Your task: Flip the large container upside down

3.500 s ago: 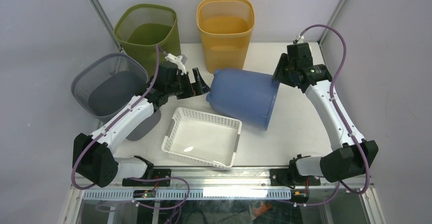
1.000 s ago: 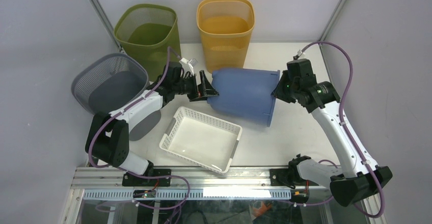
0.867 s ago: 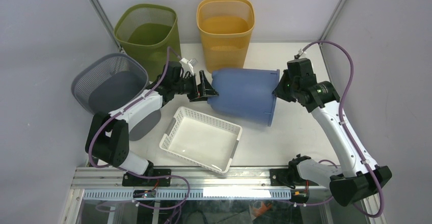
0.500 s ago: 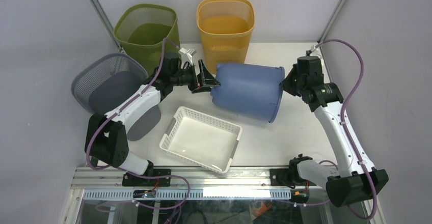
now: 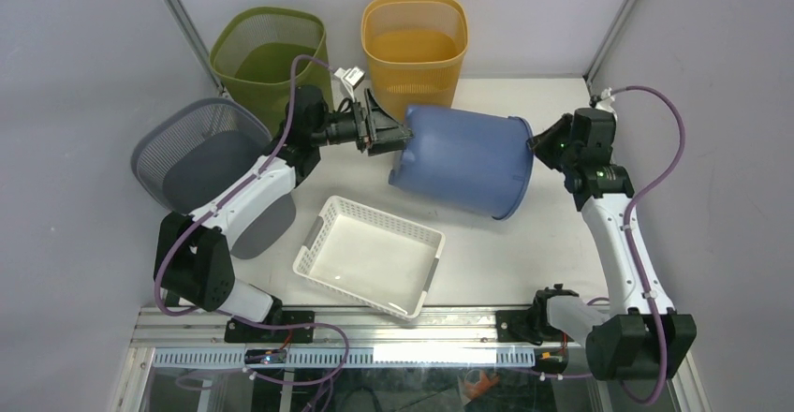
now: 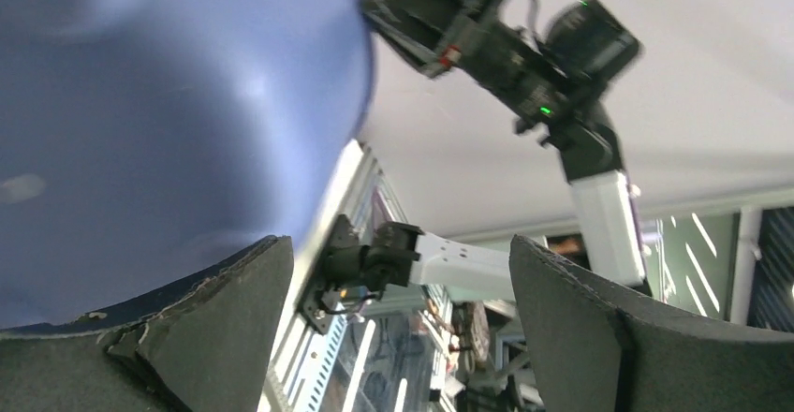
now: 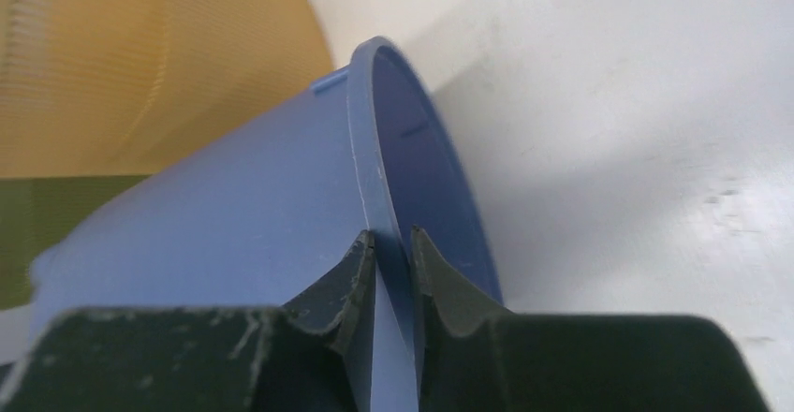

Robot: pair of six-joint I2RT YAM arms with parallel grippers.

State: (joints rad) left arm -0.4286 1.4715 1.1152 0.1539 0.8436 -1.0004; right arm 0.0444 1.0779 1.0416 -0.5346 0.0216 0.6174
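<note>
The blue bin lies on its side just behind the white tray, a little to the tray's right. Its open mouth faces right and its closed end faces left. It is tipped, with the closed end higher. I cannot tell if its low edge touches the desk.

The left arm reaches from the front left past the tray's left side, bent at the elbow. The left hand points right at the bin's closed end. Its fingers are spread wide. In the left wrist view one finger lies against the blue wall and the other is out in the air.

The right arm stands tall, well to the right of the tray, and its wrist bends left. The right hand pinches the bin's rim at the top of the mouth. Its fingers are close together, one outside the rim and one inside.

Far behind the tray stand an orange bin and a green bin. A grey bin is off to the tray's left.
</note>
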